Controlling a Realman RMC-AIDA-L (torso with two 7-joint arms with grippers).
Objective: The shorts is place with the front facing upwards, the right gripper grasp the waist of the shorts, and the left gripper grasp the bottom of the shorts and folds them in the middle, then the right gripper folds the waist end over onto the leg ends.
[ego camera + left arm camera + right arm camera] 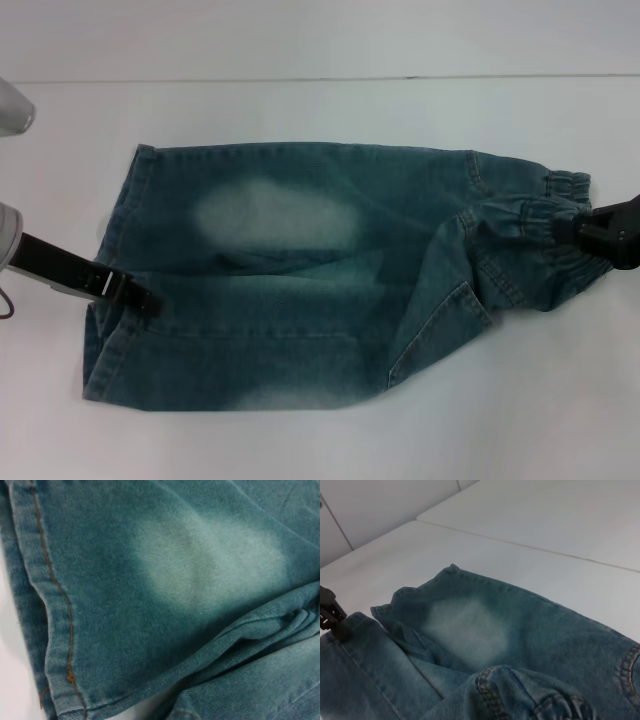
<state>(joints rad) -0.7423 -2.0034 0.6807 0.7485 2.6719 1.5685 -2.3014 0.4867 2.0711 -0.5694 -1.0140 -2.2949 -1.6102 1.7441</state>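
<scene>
Shorts (pixel 300 280): right end effector (pixel 572 226) clamping bunched waist (pixel 540 215); left end effector (pixel 140 296) closing on hem (pixel 110 300); thick denim risking slipping mid-fold.

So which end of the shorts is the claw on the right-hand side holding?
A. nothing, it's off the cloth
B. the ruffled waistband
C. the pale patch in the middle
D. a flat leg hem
B: in the head view the right gripper sits at the gathered waist of the shorts.

One pair of shorts (pixel 300 280), two grippers (pixel 140 297) (pixel 570 228), one table (pixel 320 110)
</scene>
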